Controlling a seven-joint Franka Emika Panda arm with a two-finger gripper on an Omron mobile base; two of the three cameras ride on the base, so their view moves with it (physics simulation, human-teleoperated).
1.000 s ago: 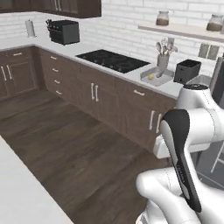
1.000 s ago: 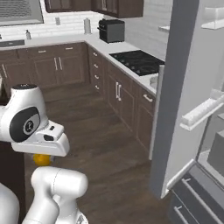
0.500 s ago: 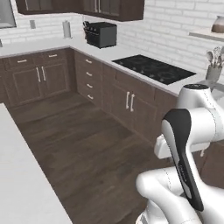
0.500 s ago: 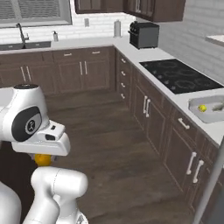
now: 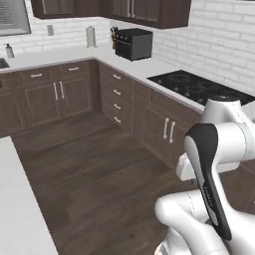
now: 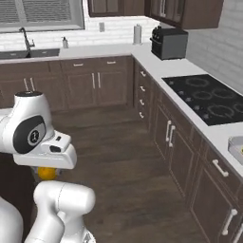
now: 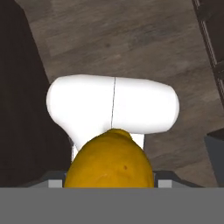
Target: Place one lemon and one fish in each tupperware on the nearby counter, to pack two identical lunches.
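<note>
You are in the carrying step: the gripper (image 7: pixel 109 183) grasps the orange-yellow lemon (image 7: pixel 109 159) close under the hand, above the wooden floor (image 6: pixel 118 142). Further away, one grey tupperware (image 6: pixel 236 147) waits on the counter (image 6: pixel 190 102) beside the stove (image 6: pixel 209 97); next you bring the lemon to the other tupperware and release it inside

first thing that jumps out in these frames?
The orange-yellow lemon looms large at the bottom of the hand view, held in the gripper over the dark wood floor; in the right base view it peeks out under the white hand. Beyond that, the black cooktop is set in the white counter, and the black toaster oven stands near the counter's corner.
</note>
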